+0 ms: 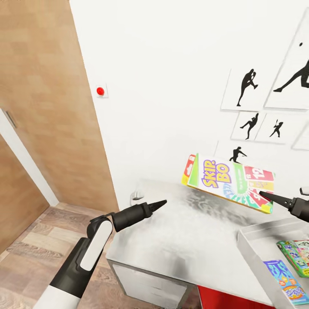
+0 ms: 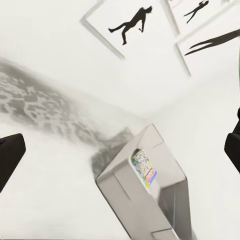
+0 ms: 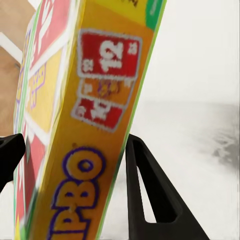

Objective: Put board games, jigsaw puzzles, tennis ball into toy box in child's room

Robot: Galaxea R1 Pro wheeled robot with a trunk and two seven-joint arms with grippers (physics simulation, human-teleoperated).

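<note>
Holding the Skip-Bo board game [image 1: 229, 182] by its edge, the right claw [image 1: 262, 194] is squeezed onto it, keeping it tilted in the air over the surface [image 1: 180, 231], near the toy box [image 1: 253, 244]. Two more games lie in that box. The left claw [image 1: 161, 203] hovers over the surface with nothing in it, fingers apart.

I count three board games: one Skip-Bo box [image 1: 231, 182] held up above the table [image 1: 184, 231], plus a green-edged box [image 1: 296, 256] and a light-blue box [image 1: 286, 281] inside the one toy box [image 1: 253, 244]. I see five silhouette pictures [image 1: 246, 88], two end effectors and one door [image 1: 47, 98].
</note>
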